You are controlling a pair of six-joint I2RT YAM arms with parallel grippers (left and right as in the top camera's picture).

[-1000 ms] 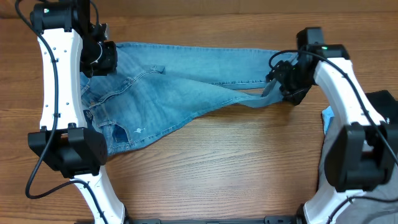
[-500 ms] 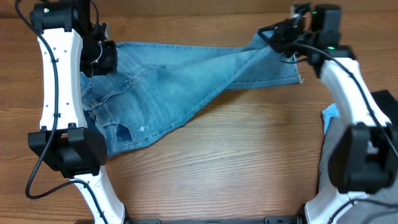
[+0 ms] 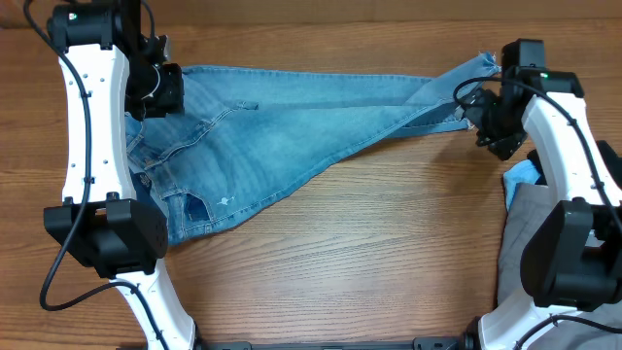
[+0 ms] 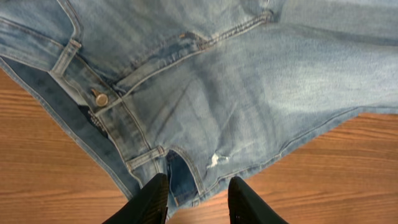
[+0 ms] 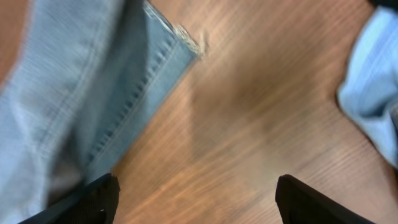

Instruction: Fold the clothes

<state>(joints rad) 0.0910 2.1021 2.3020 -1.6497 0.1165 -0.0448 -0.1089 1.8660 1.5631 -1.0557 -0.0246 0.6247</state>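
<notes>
Overhead: wooden table (image 3: 389,253), jeans (image 3: 282,136) spread across the far half, waist at left, legs running right and tapering to the hems. Grey garment (image 3: 530,224) plus light-blue cloth (image 3: 520,175) at right edge. Left gripper (image 4: 196,186) hovers over the waistband corner, fingers narrowly apart, nothing clamped. Right gripper (image 5: 196,193) just beside the frayed hem (image 5: 186,37), fingers wide, empty, bare wood below. Metal button (image 4: 101,99) and small distressed patch (image 4: 214,160) visible, left wrist.

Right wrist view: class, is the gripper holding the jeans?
No, the right gripper is wide open, with only bare table in the gap.
</notes>
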